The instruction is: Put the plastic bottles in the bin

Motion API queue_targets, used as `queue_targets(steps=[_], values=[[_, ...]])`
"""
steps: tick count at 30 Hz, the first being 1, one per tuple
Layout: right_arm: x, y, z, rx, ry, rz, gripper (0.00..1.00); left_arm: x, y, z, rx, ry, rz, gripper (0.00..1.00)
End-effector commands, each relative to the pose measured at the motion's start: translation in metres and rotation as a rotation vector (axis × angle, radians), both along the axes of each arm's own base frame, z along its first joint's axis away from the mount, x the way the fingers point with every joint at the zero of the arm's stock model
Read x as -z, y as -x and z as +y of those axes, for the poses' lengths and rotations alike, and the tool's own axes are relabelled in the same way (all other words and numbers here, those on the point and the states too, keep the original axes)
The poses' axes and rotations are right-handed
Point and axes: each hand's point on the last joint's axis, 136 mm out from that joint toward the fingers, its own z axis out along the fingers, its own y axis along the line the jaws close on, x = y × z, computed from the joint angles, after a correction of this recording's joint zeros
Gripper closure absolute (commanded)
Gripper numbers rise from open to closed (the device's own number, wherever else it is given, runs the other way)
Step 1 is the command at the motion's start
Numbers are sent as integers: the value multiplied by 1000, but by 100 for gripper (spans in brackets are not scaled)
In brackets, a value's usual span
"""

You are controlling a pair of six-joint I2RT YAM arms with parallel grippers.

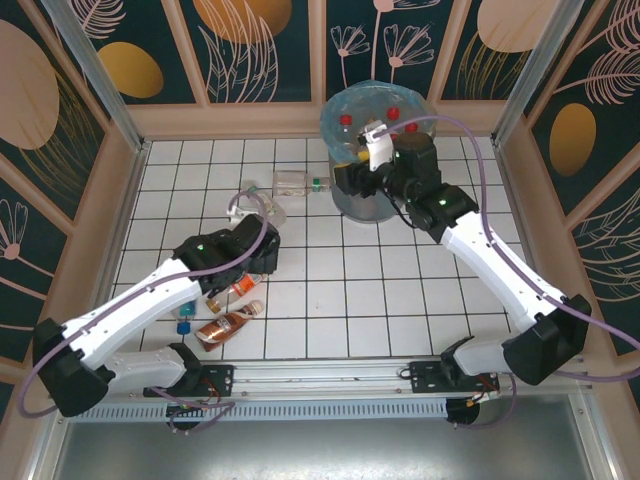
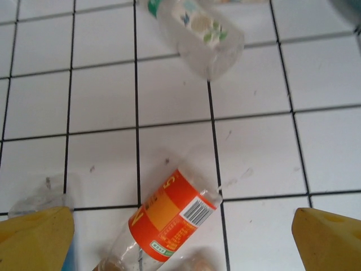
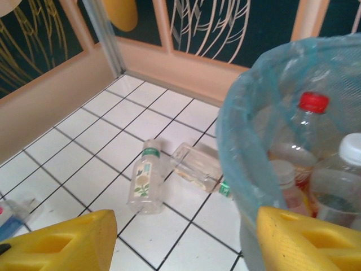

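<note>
**Top view.** Bin (image 1: 330,120), blue-bagged, stands at the far side of the tiled tabletop (image 1: 330,300). Red-capped bottles (image 1: 392,113) are inside it. The right gripper (image 1: 372,148) hangs over the bin's near-left rim. A rectangular clear bottle (image 1: 295,183) lies just left of the bin. Two orange bottles (image 1: 240,287) (image 1: 228,325) lie on the tiles by the left arm (image 1: 180,275).

**Left wrist view.** Left gripper (image 2: 181,228): yellow fingers spread wide, nothing between them, above the tiles. An orange-labelled bottle (image 2: 172,217) lies on its side below the gap. A white-labelled bottle (image 2: 197,28) lies farther off.

**Right wrist view.** Right gripper (image 3: 183,240): fingers apart, empty, level with the bin's rim. Inside the bin are a red-capped bottle (image 3: 307,130) and a white-capped bottle (image 3: 350,169). The white-labelled bottle and the rectangular clear bottle lie near each other on the tiles beside the bin.
</note>
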Motion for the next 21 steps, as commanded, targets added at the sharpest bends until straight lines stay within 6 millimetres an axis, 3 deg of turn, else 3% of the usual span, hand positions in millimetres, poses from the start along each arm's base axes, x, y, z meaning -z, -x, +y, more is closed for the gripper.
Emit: queue_targets(steps=[1, 6, 11, 21], values=[[-28, 12, 7, -39, -74, -61, 33, 30, 6, 2, 70, -92, 102, 1], [-34, 17, 1, -28, -63, -82, 32, 59, -6, -9, 112, -130, 174, 1], [-41, 21, -7, -11, -58, -117, 30, 89, -5, -5, 115, -191, 277, 1], [-35, 20, -8, -7, -38, -115, 28, 127, 0, 7, 116, -342, 414, 1]])
